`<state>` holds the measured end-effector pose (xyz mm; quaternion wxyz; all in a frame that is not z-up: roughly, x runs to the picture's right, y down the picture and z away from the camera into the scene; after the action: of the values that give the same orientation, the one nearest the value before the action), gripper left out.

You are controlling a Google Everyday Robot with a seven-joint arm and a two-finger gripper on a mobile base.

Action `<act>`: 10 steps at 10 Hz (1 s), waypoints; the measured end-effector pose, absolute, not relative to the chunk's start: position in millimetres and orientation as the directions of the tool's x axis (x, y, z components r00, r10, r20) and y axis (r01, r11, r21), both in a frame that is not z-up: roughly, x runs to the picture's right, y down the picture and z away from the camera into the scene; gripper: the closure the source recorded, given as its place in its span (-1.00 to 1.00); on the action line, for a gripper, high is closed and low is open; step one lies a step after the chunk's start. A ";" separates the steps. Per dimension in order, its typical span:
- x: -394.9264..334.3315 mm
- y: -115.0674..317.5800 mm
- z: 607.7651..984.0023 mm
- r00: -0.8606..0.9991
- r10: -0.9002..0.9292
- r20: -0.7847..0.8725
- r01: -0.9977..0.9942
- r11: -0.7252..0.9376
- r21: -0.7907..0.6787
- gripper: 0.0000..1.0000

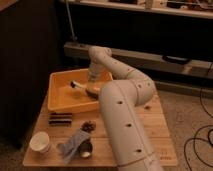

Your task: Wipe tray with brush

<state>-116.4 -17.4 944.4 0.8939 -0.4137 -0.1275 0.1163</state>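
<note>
The tray (57, 100) is sitting at the table's (160, 131) left. Inside it the brush (79, 85) is lying with its long axis running left to right, dark tip pointing left and right end meeting the gripper (93, 90), which is held above the tray floor; whether it is clamping the brush cannot be told

Dim, warm light — brightest on the tray (64, 96), gripper (92, 88) inside it; deep shadow behind the tray.
</note>
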 end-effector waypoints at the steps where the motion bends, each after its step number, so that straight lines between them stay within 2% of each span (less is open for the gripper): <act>1: -130.3 -25.5 947.3 0.943 0.304 0.136 -0.094 0.635 -0.767 1.00; 6: -185.5 -28.9 936.7 0.940 0.264 0.214 -0.010 0.649 -0.760 1.00; 10: -207.7 3.2 913.2 0.926 0.254 0.279 0.055 0.639 -0.767 1.00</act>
<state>-207.7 3.2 913.2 0.8864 -0.4211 -0.1839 0.0562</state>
